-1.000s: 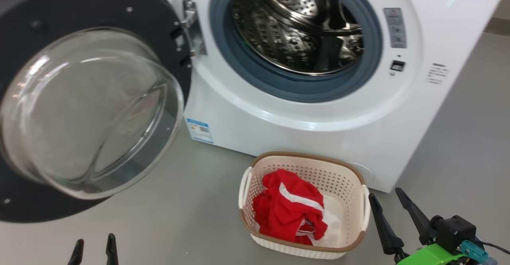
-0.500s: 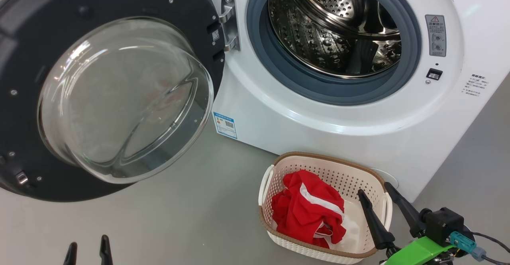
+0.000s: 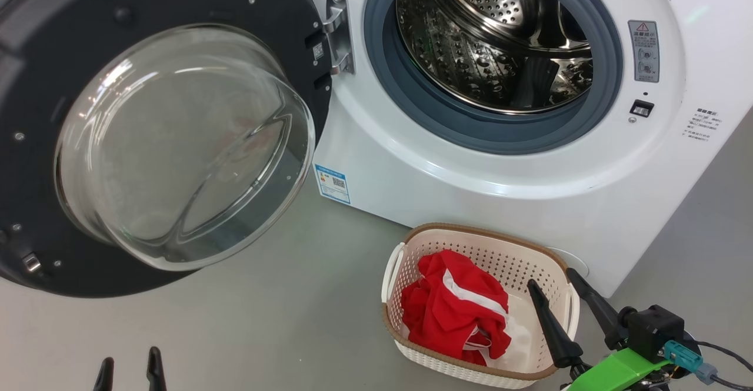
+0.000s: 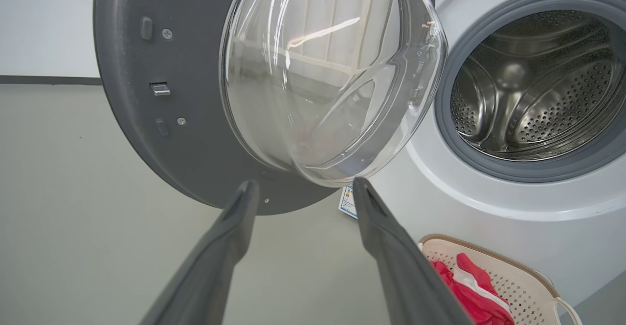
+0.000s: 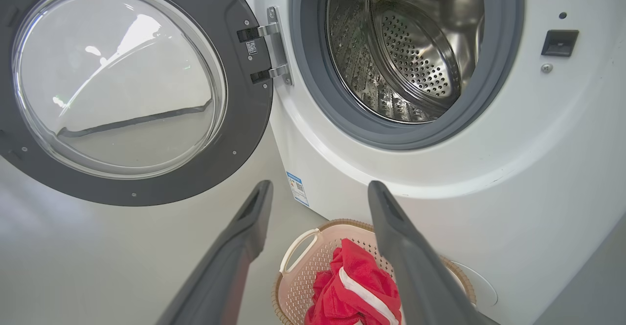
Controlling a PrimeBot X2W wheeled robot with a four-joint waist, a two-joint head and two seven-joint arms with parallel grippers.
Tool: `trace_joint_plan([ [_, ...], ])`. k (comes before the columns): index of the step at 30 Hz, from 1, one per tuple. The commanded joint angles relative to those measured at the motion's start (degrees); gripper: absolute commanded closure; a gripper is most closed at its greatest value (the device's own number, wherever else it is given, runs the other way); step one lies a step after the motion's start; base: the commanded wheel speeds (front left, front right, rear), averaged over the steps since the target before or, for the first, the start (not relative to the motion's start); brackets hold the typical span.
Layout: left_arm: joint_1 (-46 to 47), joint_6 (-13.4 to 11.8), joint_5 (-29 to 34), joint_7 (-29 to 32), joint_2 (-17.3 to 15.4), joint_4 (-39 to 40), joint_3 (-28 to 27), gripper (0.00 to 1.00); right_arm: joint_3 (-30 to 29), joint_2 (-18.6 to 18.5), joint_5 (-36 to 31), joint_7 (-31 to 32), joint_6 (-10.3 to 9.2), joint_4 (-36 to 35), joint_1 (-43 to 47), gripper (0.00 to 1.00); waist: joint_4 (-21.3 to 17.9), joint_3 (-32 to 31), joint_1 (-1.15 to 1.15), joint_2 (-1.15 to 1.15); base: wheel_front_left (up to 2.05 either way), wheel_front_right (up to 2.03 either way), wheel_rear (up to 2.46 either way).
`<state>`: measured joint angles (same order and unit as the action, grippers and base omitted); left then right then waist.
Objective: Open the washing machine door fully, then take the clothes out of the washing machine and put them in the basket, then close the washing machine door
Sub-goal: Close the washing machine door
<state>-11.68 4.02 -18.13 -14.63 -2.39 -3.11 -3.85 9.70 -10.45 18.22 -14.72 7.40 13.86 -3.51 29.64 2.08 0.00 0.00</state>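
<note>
Nearest me, my left gripper [image 3: 129, 364] hangs low over the grey floor [image 3: 265, 320], well to the left of the basket [image 3: 470, 230], its two fingers spread and holding nothing. My right gripper [image 3: 553, 279] is at the basket's right handle, also spread and empty. In the head view one finger crosses the basket's right side and the other lies just outside the rim.

The clothes [image 3: 453, 314] lie bunched in the basket's left half, red with white stripes. Right behind the basket stands the washing machine [image 3: 529, 203], its steel drum [image 3: 500, 44] bare inside the grey gasket [image 3: 412, 103]. Up and to the left of the basket, the washing machine door [image 3: 176, 144] stands swung wide on its hinge.
</note>
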Motion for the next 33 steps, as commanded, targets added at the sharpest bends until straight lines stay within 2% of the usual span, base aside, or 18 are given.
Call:
trace_joint_plan([
  [1,1.4,-0.6,-1.0,-0.4,-0.5,1.9,-1.8,0.42,1.1,-0.5,0.3,-0.3,0.09,-1.3,-1.7,0.0,0.0,0.0,0.0,0.0,0.0,0.0,0.0],
  [2,1.4,-0.6,-1.0,-0.4,-0.5,1.9,-1.8,0.42,1.1,-0.5,0.3,-0.3,0.09,-1.3,-1.7,0.0,0.0,0.0,0.0,0.0,0.0,0.0,0.0],
  [3,1.5,-0.5,-1.0,-0.4,-0.5,2.1,-1.8,0.66,1.1,-0.4,0.3,-0.3,0.09,-1.3,-1.7,0.0,0.0,0.0,0.0,0.0,0.0,0.0,0.0],
  [5,1.9,-0.4,-1.5,-0.4,-0.5,3.0,-1.9,1.0,1.1,-0.3,0.2,-0.3,0.09,-1.3,-1.6,0.0,0.0,0.1,0.0,0.0,0.0,0.0,0.0],
  [8,2.9,-0.1,-2.6,-0.4,-0.5,5.8,-3.0,1.0,0.9,-0.2,0.1,-0.3,0.09,-1.5,-1.5,0.0,0.0,0.2,0.0,0.0,0.0,0.0,0.0],
  [12,5.7,1.3,0.2,-0.4,-0.6,11.5,-6.8,1.0,0.8,0.0,-0.1,-0.3,0.09,-1.7,-1.4,0.0,0.1,0.8,0.0,0.0,0.0,0.0,0.0],
  [15,9.4,2.4,1.3,-0.4,-2.8,14.5,-10.2,1.0,0.7,0.1,-0.2,-0.3,0.09,-1.6,-1.5,0.0,0.1,1.1,0.0,0.0,0.0,0.0,0.0],
  [22,22.6,3.3,-0.3,-0.4,-12.7,13.6,-16.6,1.0,0.3,1.0,-0.4,-0.3,0.09,-1.6,-1.7,0.0,0.1,1.5,0.0,0.0,0.0,0.0,0.0],
  [26,29.5,3.4,-3.7,-0.4,-19.1,9.3,-16.7,1.0,0.0,1.4,-0.6,-0.3,0.09,-1.9,-1.8,0.0,0.0,2.0,0.0,0.0,0.0,0.0,0.0],
  [29,33.8,3.5,-8.7,-0.4,-23.3,3.7,-16.1,1.0,-0.3,1.5,-0.9,-0.3,0.09,-2.1,-1.9,0.0,0.1,2.8,0.0,0.0,0.0,0.0,0.0],
  [33,38.7,3.5,-19.2,-0.4,-28.7,-5.8,-13.8,1.0,-0.5,1.6,-1.3,-0.3,0.09,-2.3,-2.2,0.0,0.1,3.7,0.0,0.0,0.0,0.0,0.0],
])
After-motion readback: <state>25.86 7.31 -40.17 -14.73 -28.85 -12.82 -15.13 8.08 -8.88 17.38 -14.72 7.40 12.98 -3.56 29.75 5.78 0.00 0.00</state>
